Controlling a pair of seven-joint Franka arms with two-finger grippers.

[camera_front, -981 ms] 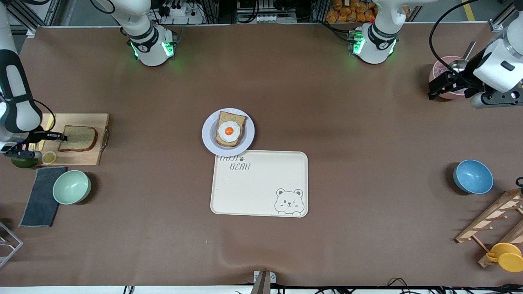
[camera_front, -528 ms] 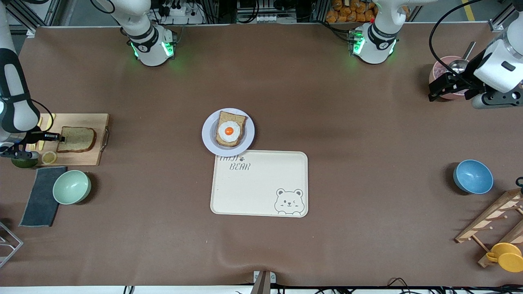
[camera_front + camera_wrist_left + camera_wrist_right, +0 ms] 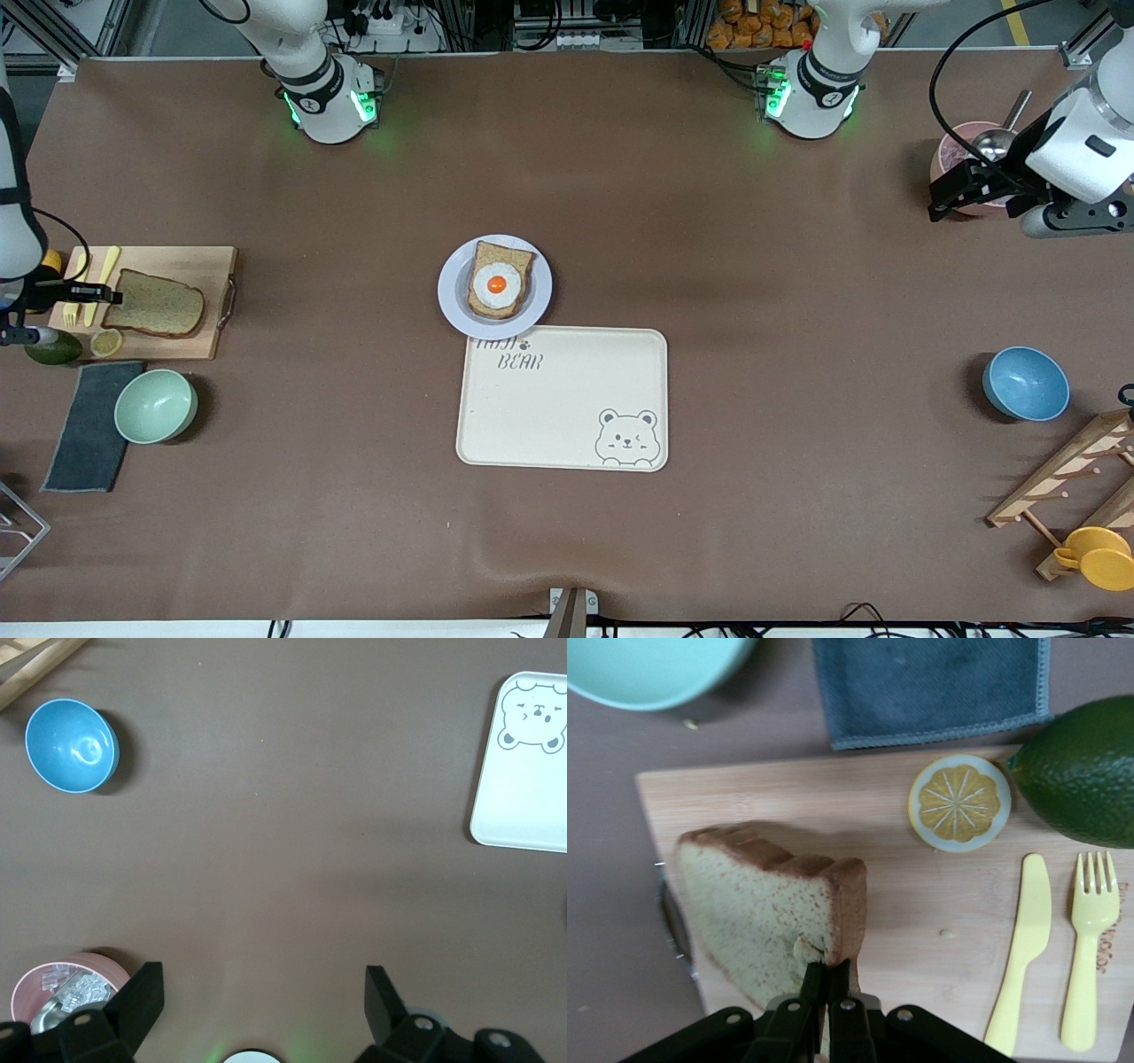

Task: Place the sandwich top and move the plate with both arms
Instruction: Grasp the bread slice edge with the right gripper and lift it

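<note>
The sandwich top (image 3: 156,304), a plain brown bread slice, is tilted over the wooden cutting board (image 3: 215,266) at the right arm's end of the table. My right gripper (image 3: 113,294) is shut on the slice's crust edge; the right wrist view shows the slice (image 3: 757,904) pinched between its closed fingers (image 3: 830,969). The pale plate (image 3: 448,290) sits mid-table and carries a bread slice with a fried egg (image 3: 498,282). My left gripper (image 3: 950,191) is open and empty, waiting in the air beside the pink bowl (image 3: 957,149); its own view shows its fingers (image 3: 264,994) wide apart over bare table.
The bear-print tray (image 3: 563,399) touches the plate on the side nearer the camera. On the board lie a lemon slice (image 3: 960,803), a yellow knife (image 3: 1023,948) and a fork (image 3: 1088,948). A green fruit (image 3: 1090,771), dark cloth (image 3: 89,425) and green bowl (image 3: 155,405) lie nearby. A blue bowl (image 3: 1025,383) and wooden rack (image 3: 1063,478) are at the left arm's end.
My right gripper has drawn back toward the right arm's end of the table, taking the bread slice with it and tilting it up. The left arm has barely moved.
</note>
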